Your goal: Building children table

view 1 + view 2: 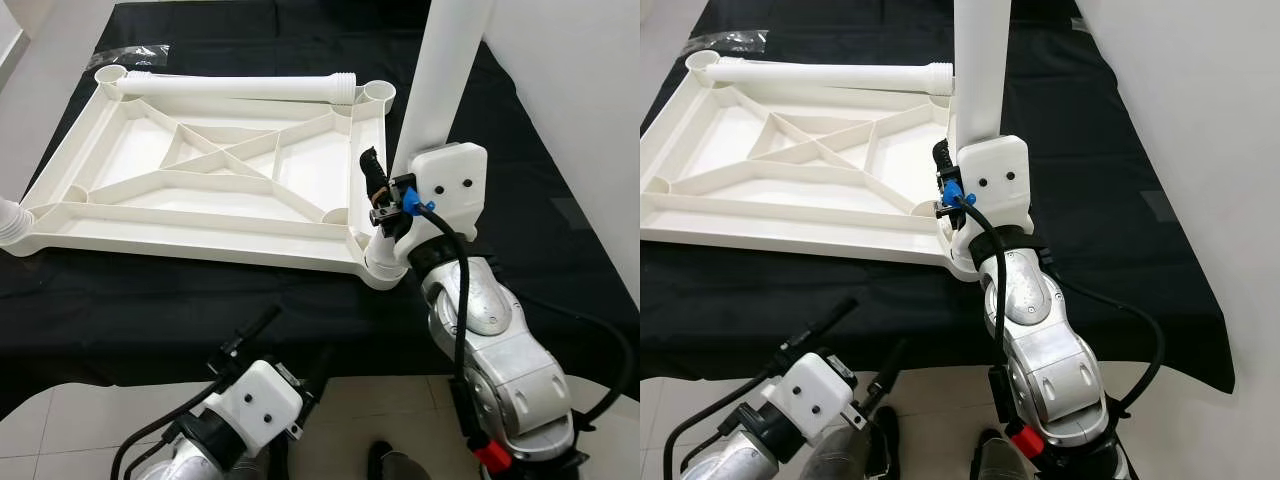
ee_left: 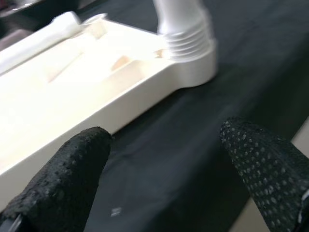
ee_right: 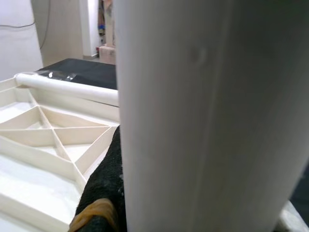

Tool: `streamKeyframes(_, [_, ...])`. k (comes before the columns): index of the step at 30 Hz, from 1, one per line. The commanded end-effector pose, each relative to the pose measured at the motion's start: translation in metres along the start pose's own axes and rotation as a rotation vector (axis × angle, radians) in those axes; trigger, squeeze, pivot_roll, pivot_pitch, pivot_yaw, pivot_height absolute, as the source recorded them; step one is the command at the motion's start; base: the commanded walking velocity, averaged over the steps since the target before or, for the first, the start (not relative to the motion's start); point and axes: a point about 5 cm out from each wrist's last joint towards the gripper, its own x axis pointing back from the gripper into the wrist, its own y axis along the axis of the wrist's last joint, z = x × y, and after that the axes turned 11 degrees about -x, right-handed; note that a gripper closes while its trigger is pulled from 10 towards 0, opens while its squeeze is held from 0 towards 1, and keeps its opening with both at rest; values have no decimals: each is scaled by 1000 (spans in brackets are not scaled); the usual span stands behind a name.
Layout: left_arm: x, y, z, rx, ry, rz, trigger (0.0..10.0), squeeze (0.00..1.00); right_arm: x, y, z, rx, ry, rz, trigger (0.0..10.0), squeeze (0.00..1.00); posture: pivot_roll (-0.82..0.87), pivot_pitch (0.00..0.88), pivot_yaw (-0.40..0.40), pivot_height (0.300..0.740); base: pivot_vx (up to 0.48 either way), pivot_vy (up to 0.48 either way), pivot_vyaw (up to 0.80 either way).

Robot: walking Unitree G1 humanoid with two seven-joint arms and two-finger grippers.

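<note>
While my left gripper (image 1: pixel 275 340) hangs low off the near edge of the black cloth (image 1: pixel 200 310), fingers spread with nothing between them, the white tabletop (image 1: pixel 215 175) lies underside up on that cloth (one loose leg (image 1: pixel 235 88) rests across its far side). At its near right corner, my right gripper (image 1: pixel 378 200) pinches the upright leg (image 1: pixel 440 75) standing in the socket.

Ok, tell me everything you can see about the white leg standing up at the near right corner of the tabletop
The upright leg is a smooth, white, plastic-looking tube with a ribbed threaded end seated in the near right corner socket of the upside-down tabletop. It stands nearly vertical, its top out of frame. The right gripper is shut around its lower part, just above the socket.
</note>
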Motion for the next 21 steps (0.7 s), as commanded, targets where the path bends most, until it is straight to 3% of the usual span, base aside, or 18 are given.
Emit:
streamKeyframes(1, [2, -12, 12, -4, 69, 66, 10000, 0, -1, -44, -23, 39, -145, 227, 10000, 0, 38, 273, 11, 740, 0, 0, 0])
streamKeyframes(3, [1, -14, 16, -9, 86, 77, 10000, 0, -2, -44, -23, 36, -149, 226, 10000, 0, 38, 273, 11, 740, 0, 0, 0])
streamKeyframes(5, [0, -19, 33, -37, 132, 86, 10000, 0, -4, -45, -23, 29, -162, 222, 10000, 0, 48, 262, 19, 740, 0, 0, 0])
streamKeyframes(6, [0, -19, 33, -37, 132, 86, 10000, 0, -4, -45, -23, 29, -162, 222, 10000, 0, 48, 262, 19, 740, 0, 0, 0])
streamKeyframes(8, [-8, -15, 65, -54, 223, 57, 10000, 0, -7, -45, -25, 22, -173, 215, 10000, 0, 58, 250, 31, 740, 0, 0, 0])
streamKeyframes(12, [-14, -9, 82, -55, 270, 24, 10000, 0, -8, -46, -25, 20, -176, 212, 10000, 0, 58, 249, 31, 740, 0, 0, 0])
streamKeyframes(13, [-23, 4, 97, -61, 279, -51, 10000, 0, -8, -46, -25, 17, -177, 211, 10000, 0, 63, 240, 35, 740, 0, 0, 0])
streamKeyframes(14, [-23, 4, 97, -61, 279, -51, 10000, 0, -8, -46, -25, 17, -177, 211, 10000, 0, 63, 240, 35, 740, 0, 0, 0])
streamKeyframes(17, [-52, 57, 135, 57, 216, -349, 10000, 0, -12, -46, -22, 3, -171, 202, 10000, 0, 61, 226, 36, 740, 0, 0, 0])
streamKeyframes(21, [-58, 73, 141, 111, 152, -436, 10000, 0, -14, -46, -22, 0, -169, 198, 10000, 0, 61, 226, 36, 740, 0, 0, 0])
